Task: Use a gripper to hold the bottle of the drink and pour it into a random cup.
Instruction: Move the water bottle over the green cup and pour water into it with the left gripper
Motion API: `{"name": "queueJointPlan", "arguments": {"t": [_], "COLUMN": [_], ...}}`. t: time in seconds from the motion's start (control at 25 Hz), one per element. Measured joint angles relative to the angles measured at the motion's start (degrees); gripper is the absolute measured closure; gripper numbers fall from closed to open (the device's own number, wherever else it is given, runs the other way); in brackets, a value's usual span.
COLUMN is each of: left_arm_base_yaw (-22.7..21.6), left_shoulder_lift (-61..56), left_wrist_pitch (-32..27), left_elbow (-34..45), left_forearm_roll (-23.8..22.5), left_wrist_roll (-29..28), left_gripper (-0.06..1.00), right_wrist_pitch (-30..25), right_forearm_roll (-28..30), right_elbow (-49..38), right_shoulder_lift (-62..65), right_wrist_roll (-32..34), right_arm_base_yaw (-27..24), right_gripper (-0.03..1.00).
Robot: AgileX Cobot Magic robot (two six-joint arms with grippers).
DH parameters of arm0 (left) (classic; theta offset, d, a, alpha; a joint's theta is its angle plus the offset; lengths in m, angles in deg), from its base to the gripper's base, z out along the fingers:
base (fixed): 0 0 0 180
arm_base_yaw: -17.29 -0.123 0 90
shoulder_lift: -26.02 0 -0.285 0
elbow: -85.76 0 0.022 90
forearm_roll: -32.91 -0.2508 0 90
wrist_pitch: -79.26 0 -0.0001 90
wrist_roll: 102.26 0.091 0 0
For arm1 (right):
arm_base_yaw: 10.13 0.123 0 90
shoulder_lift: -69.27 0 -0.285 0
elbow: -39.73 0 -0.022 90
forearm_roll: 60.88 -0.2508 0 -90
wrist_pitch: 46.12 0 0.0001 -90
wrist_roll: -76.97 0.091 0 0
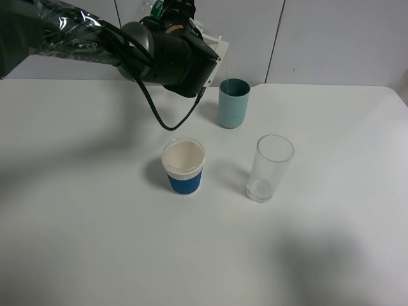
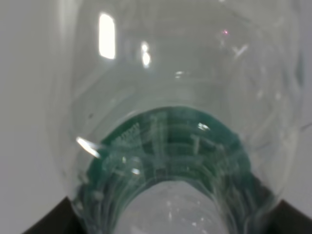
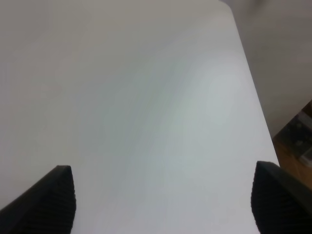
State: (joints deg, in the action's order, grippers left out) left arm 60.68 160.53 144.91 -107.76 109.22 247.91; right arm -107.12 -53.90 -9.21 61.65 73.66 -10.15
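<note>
My left gripper (image 1: 173, 14) is raised at the back of the table, up and to the left of the teal-green cup (image 1: 233, 103). It is shut on the bottle of the drink, of which only a bit of green label (image 1: 157, 7) shows behind the gripper head. In the left wrist view the clear bottle (image 2: 170, 97) with its dark green label band (image 2: 165, 146) fills the frame between the black fingers (image 2: 48, 222). The cup stands upright at the back centre. My right gripper (image 3: 170, 200) is open and empty over bare table; it is out of the exterior view.
A white cup with a blue sleeve (image 1: 185, 167) stands in the middle of the white table (image 1: 89, 217). A clear glass tumbler (image 1: 269, 167) stands to its right. The table's right edge (image 3: 253, 97) shows in the right wrist view.
</note>
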Motion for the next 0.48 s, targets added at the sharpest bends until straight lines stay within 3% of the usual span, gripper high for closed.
{"name": "queueJointPlan", "arguments": {"t": [0.48], "left_arm_base_yaw": [0.0], "left_shoulder_lift": [0.0], "left_wrist_pitch": [-0.4], "left_elbow": [0.0], "left_forearm_roll": [-2.94], "left_wrist_roll": [0.0], "left_gripper": [0.44], "right_wrist_pitch": [0.0], "right_forearm_roll": [0.0], "right_elbow": [0.0], "right_shoulder_lift": [0.0], "right_wrist_roll": [0.0], "right_arm_base_yaw": [0.0], "right_gripper": [0.23]}}
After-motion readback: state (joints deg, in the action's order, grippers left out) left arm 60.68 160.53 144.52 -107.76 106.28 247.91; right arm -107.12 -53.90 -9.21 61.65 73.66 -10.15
